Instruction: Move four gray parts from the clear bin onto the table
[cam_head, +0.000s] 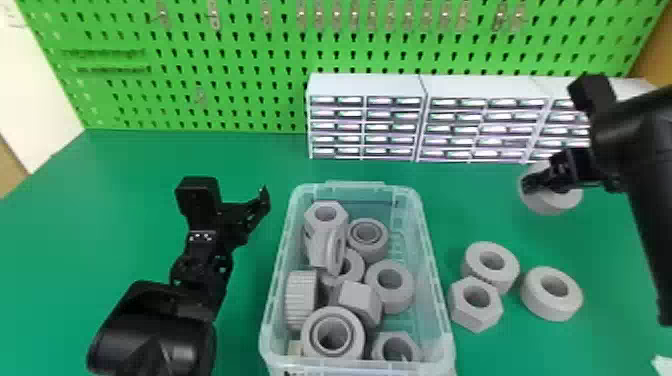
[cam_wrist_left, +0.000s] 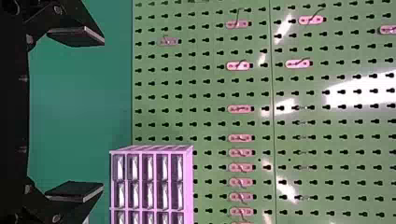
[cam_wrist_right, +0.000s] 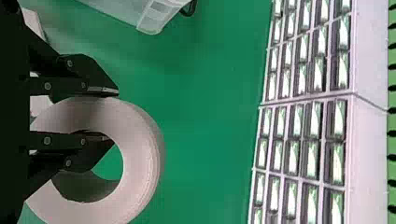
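Observation:
My right gripper is at the right, in front of the drawers, shut on a gray ring. In the right wrist view, the wall of this ring is between the fingers of my right gripper, one inside its hole, one outside. The clear bin, at centre front, holds several gray nuts and rings, among them a hex nut. On the table right of it lie a ring, a hex nut and another ring. Left of the bin, my left gripper is open and empty; likewise my left gripper in its wrist view.
White drawer cabinets stand along the back of the green table, centre to right. Behind them rises a green pegboard with small metal hooks. The bin's corner shows near the held ring in the right wrist view.

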